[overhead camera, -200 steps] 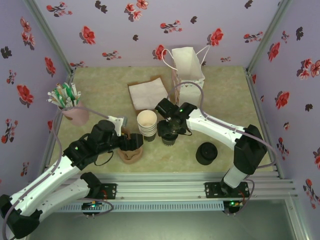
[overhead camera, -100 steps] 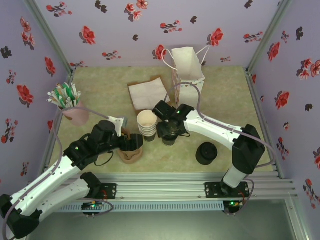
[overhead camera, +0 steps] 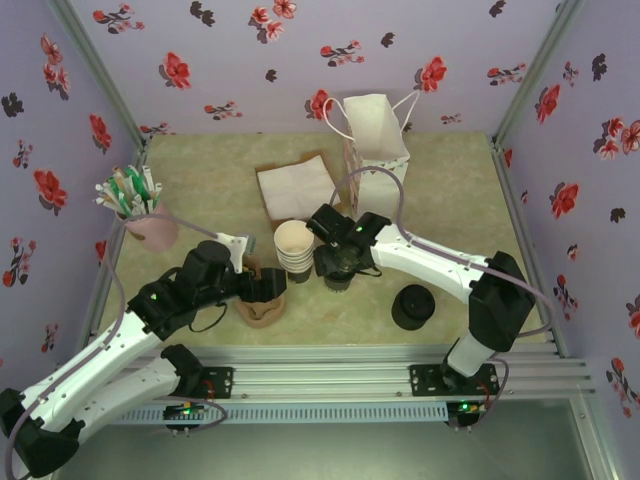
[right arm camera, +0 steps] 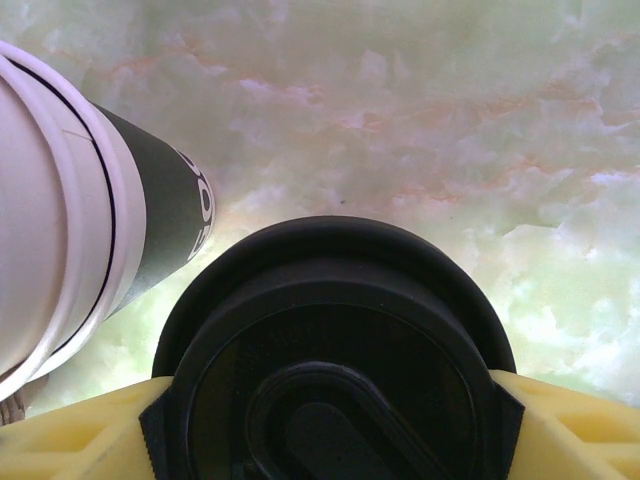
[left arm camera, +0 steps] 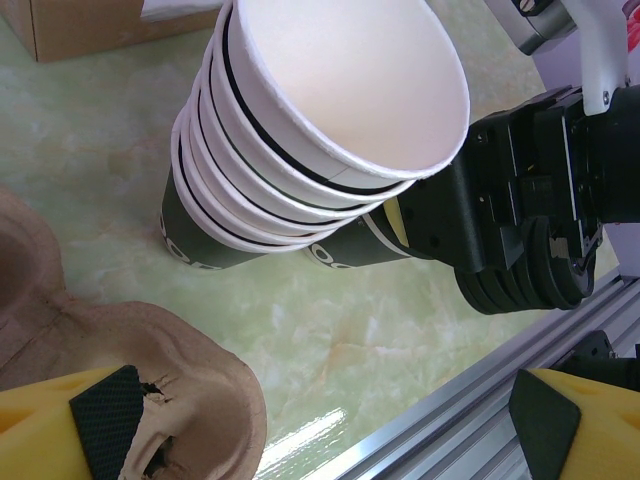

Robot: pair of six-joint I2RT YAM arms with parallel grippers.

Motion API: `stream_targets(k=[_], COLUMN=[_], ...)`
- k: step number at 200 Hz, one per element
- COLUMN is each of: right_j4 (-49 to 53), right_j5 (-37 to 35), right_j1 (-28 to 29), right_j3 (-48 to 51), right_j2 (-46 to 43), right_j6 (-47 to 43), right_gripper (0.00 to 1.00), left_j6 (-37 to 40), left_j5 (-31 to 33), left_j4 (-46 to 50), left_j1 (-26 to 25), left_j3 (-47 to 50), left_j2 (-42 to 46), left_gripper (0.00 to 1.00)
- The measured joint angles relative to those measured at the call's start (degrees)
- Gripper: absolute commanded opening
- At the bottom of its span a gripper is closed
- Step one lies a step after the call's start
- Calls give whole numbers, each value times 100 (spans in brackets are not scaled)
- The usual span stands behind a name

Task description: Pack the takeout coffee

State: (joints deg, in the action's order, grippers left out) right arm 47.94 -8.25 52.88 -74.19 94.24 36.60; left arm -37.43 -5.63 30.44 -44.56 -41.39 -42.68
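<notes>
The takeout coffee [overhead camera: 337, 276], a dark cup under a round black lid [right arm camera: 330, 370], stands on the table just right of the cup stack [overhead camera: 294, 246]. My right gripper [overhead camera: 339, 262] is over it, and its yellow fingers [right arm camera: 575, 430] are at the lid's two sides; it is not yet shut on the cup. The cup's dark side [left arm camera: 362, 250] shows below the stack [left arm camera: 330, 130] in the left wrist view. My left gripper [overhead camera: 266, 289] is open over a brown pulp cup carrier [left arm camera: 130, 345], its pads [left arm camera: 105, 420] wide apart with nothing between them.
A white paper bag [overhead camera: 376, 150] stands open at the back. A brown box of napkins [overhead camera: 295, 187] lies behind the stack. A pile of black lids [overhead camera: 412, 307] sits at the front right, a pink cup of stirrers [overhead camera: 140, 220] at the left. A metal rail [left arm camera: 470, 400] edges the table.
The right wrist has hardly moved, still over the lidded cup. The left arm has not moved.
</notes>
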Motion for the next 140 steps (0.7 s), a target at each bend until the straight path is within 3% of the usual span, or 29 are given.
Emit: stream_targets(k=[140], right_j4=[820], right_j5=[9], right_j1=[81], right_j3=[-603], right_j2=[219], right_j6=[22], right_gripper=[85], left_j6=[0], left_j5=[-2], left_j4=[0], left_j1=[0], left_j3=[-2], left_j2=[0], left_gripper=[97])
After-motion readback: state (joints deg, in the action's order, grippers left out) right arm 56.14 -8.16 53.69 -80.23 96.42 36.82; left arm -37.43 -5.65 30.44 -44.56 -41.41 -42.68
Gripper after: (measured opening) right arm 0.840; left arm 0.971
